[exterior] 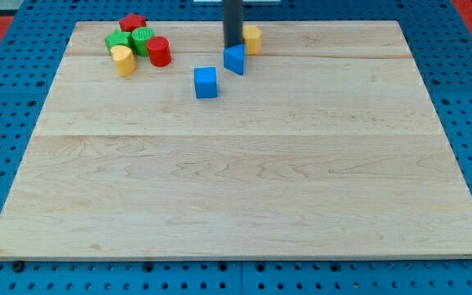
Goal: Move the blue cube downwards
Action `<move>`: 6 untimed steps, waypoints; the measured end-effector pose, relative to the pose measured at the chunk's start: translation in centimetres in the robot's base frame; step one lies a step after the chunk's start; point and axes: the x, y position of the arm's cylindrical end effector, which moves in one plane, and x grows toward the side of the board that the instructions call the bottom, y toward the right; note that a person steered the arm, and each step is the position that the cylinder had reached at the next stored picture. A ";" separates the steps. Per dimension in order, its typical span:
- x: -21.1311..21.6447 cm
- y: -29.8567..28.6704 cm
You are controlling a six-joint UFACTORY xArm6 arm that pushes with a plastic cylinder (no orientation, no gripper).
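The blue cube [206, 83] sits on the wooden board [236, 180] in the upper middle of the view. A blue triangular block [235, 59] lies just up and to the right of it. My tip [233, 46] stands at the top edge of the blue triangular block, up and to the right of the blue cube, not touching the cube. A yellow block [252, 38] sits right beside the rod on the view's right.
A cluster lies at the upper left: a red block [132, 23], two green blocks [118, 41] [142, 39], a red cylinder [159, 52] and a yellow block [123, 60]. A blue pegboard surface [6, 164] surrounds the board.
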 end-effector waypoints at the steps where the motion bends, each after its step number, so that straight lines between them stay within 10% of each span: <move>1: 3.4 0.1; 6: 10.4 -12.0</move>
